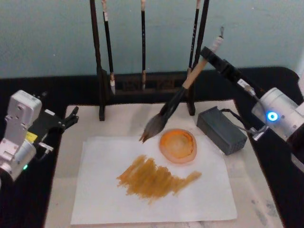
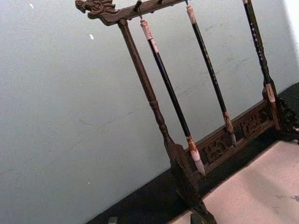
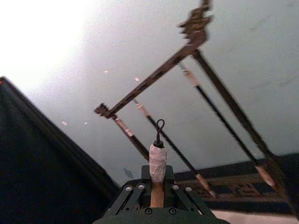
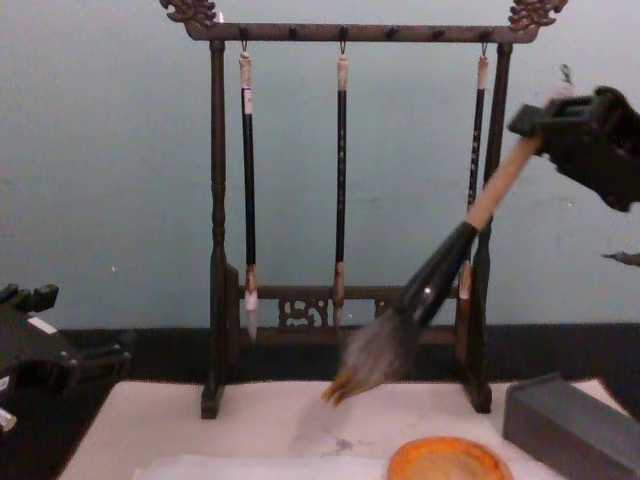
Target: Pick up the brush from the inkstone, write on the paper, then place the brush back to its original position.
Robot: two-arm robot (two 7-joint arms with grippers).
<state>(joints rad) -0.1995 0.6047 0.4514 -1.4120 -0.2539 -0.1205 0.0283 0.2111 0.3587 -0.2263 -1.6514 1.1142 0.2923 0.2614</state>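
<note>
My right gripper (image 1: 209, 53) is shut on the upper part of the brush (image 1: 183, 92) and holds it tilted in the air. The tan handle runs down to the black ferrule, and the grey-black tuft (image 4: 368, 362) hangs above the far edge of the paper (image 1: 104, 199), just left of the inkstone (image 1: 178, 145). The inkstone is a round orange dish resting on the paper's far right part. An orange-brown smear of strokes (image 1: 154, 178) covers the middle of the paper. In the right wrist view the whitish handle end (image 3: 158, 161) with its cord loop sticks up between the fingers. My left gripper (image 1: 71, 117) rests open at the table's left edge.
A dark wooden brush rack (image 1: 142, 83) with three thin black-handled brushes (image 4: 341, 180) stands along the back, right behind the held brush. A grey rectangular block (image 1: 221, 129) lies to the right of the inkstone. A pale mat (image 1: 251, 190) lies under the paper.
</note>
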